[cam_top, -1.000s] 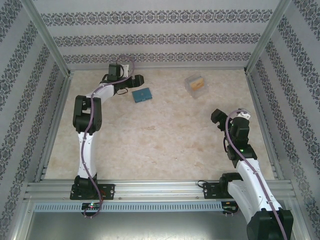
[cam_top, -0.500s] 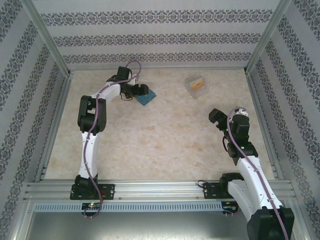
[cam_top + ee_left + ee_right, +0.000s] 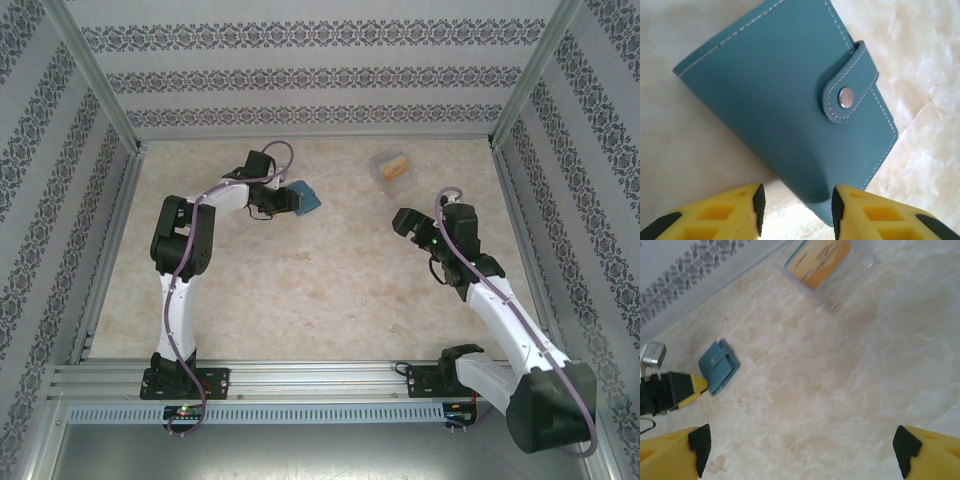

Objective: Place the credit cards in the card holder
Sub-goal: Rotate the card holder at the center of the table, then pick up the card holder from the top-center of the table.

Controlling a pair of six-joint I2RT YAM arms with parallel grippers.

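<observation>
The holder [image 3: 308, 197] is lying closed on the table [image 3: 330, 290], in the upper middle of the top view, a little left of centre. The left gripper [image 3: 290, 201] is sitting right at its left edge, with the arm reaching in from the lower left.

In the left wrist view the holder is filling the upper and middle frame, cover up. Its tab [image 3: 852, 82] is wrapping over from the right edge and fastening with a pale snap [image 3: 845, 97]. The holder's near corner is poking down between the two yellow fingers at the bottom edge. The jaws are standing partly apart, astride that corner. The right-hand pad [image 3: 837, 210] is meeting or overlapping the holder's edge, while a strip of table is showing between the left-hand pad [image 3: 759, 207] and the holder, so the holder is not being clamped.

The cards [image 3: 393, 166] are lying inside a clear box [image 3: 377, 163], upper right of centre in the top view and well apart from the holder. In the right wrist view the box is sitting at the top edge with an orange card facing up. The holder is showing small at middle left, with a yellow finger of the left gripper touching its lower left corner.

The right gripper [image 3: 800, 452] is hanging over bare table with its jaws spread wide, a black pad in each lower corner of that frame, and is holding nothing. In the top view it is sitting right of centre, below the box.
</observation>
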